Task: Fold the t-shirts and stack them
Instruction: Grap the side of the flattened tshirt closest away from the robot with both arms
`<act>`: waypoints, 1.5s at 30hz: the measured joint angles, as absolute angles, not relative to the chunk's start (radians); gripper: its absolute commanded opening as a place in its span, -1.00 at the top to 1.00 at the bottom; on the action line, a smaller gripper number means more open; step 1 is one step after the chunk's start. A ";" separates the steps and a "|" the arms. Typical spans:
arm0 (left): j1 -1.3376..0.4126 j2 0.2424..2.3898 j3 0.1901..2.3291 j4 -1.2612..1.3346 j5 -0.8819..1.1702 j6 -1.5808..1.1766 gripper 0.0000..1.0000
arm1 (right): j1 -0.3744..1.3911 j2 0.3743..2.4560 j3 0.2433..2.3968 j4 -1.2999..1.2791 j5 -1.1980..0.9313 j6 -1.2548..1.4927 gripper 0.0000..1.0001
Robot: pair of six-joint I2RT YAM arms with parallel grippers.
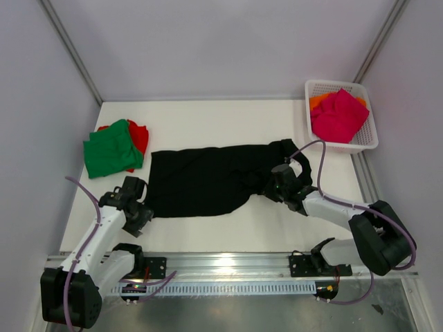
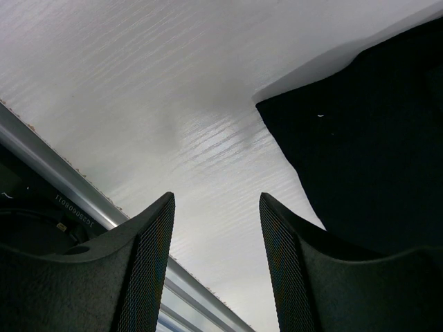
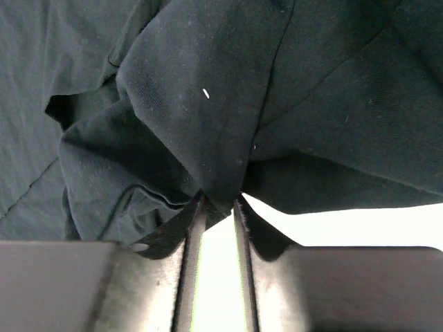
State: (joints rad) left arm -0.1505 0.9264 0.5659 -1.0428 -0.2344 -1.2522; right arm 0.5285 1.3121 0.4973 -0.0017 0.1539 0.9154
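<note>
A large black t-shirt lies spread across the middle of the table, bunched at its right end. My right gripper sits on that bunched end. In the right wrist view its jaws are nearly together, pinching a fold of the black cloth at their tips. My left gripper is at the shirt's near left corner, open and empty, with the black hem just to its right. A green t-shirt lies folded on a red one at the far left.
A white lattice basket at the far right holds a magenta-pink t-shirt on an orange one. A metal rail runs along the table's near edge. White walls close in the back and sides.
</note>
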 measured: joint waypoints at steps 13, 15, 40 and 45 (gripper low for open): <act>-0.150 0.926 0.566 -1.043 -0.234 -1.252 -0.09 | 0.529 1.331 0.498 0.029 0.140 0.896 0.88; -0.150 0.926 0.566 -1.043 -0.234 -1.252 -0.09 | 0.529 1.330 0.498 0.028 0.141 0.891 0.88; -0.159 0.895 0.570 -1.058 -0.214 -1.261 -0.07 | 0.528 1.301 0.654 0.006 0.200 0.828 0.89; -0.169 0.932 0.570 -1.074 -0.193 -1.276 -0.03 | 0.528 1.325 0.671 0.006 0.204 0.820 0.89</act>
